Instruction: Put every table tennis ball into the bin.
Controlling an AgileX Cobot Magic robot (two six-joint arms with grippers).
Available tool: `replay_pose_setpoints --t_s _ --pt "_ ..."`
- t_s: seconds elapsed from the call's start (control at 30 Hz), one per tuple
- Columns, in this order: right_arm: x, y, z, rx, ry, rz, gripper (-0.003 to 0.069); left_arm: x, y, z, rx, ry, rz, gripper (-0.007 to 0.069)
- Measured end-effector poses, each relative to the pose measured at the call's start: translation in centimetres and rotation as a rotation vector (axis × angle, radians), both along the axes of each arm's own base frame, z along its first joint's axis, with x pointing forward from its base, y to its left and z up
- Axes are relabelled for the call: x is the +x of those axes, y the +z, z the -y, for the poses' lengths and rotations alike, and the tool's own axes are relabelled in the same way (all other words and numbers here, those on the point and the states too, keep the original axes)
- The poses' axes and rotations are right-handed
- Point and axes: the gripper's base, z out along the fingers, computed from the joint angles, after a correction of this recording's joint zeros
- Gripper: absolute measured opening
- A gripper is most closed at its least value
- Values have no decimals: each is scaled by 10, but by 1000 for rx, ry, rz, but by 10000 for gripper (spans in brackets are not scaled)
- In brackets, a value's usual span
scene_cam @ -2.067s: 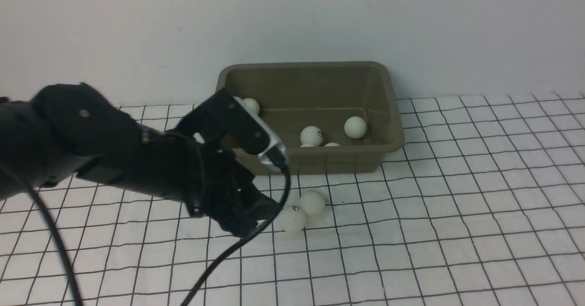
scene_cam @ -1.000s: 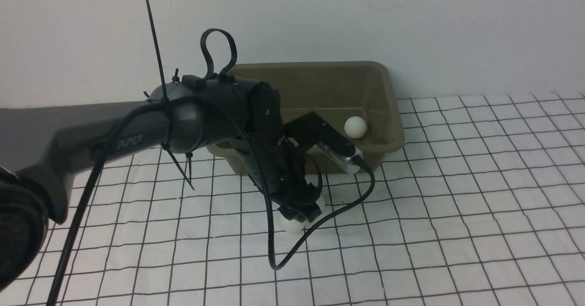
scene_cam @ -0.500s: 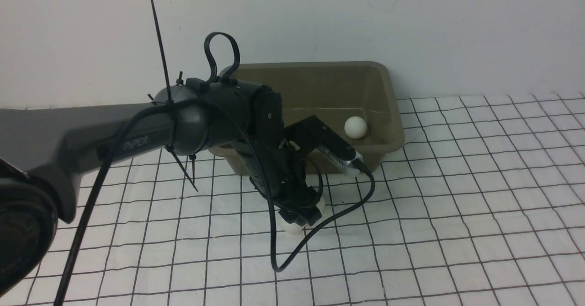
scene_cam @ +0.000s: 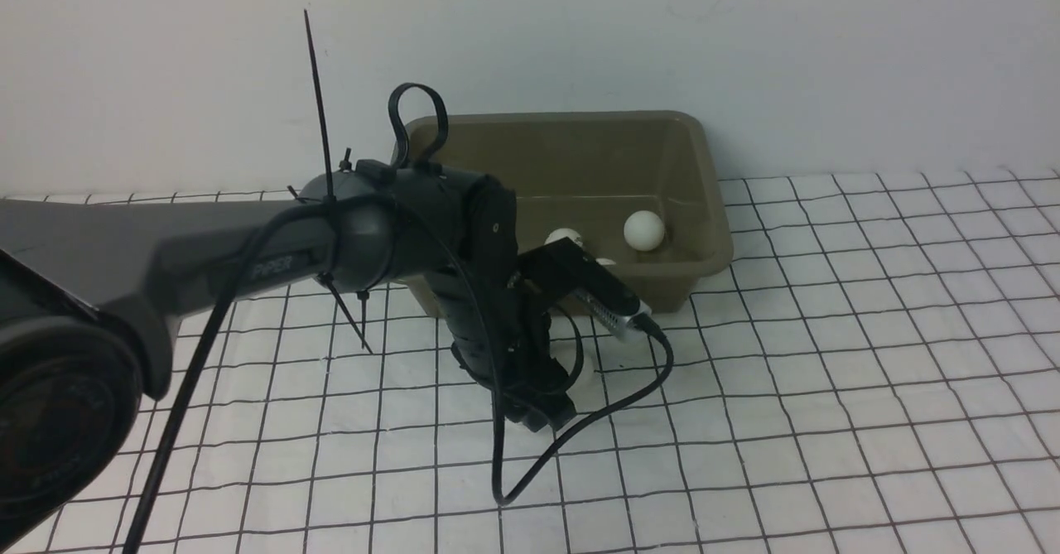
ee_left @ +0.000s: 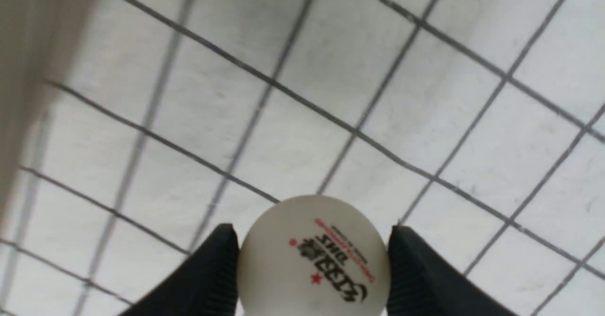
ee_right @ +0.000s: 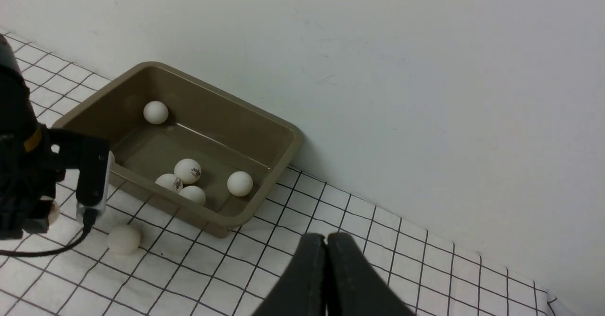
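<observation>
Your left pincer (ee_left: 312, 243) is gripping one table tennis ball (ee_left: 314, 269) above the tabletop (scene_cam: 828, 372), near the bin (scene_cam: 571, 119) sitting at the far edge. Five balls (ee_right: 239, 183) are lying inside it; one loose ball (ee_right: 124, 239) is resting just beside its near wall. Your right pincer (ee_right: 326, 245) is hanging closed, empty.

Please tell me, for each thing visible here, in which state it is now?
left gripper: shut on the gripped ball
gripped ball: clamped, logo showing
right gripper: shut, empty
bin: upright, open, five balls visible inside
loose ball: lying on the checked cloth, outside the bin
</observation>
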Motion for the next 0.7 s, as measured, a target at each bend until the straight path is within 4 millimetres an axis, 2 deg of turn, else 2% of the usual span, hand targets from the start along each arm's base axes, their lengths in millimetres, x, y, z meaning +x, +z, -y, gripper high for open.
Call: replay_pose_setpoints --t_s 0.1,0.17,0.23,0.3,0.37,0.5,0.7 --pt "0 0 0 -2 -2 1 -18 8 38 4 -55 0 118 352" --pt "0 0 0 -3 -4 2 -18 21 68 11 -136 -2 257 352" --pt "0 0 0 -3 -4 3 -18 31 85 15 -199 -1 361 352" --pt "0 0 0 -3 -4 3 -18 41 93 16 -241 7 433 352" --pt "0 0 0 -3 -4 3 -18 58 90 14 -271 23 499 352" --pt "0 0 1 -5 -6 4 -18 85 57 12 -277 47 531 352" --pt "0 0 1 -5 -6 4 -18 101 25 9 -263 63 517 352"
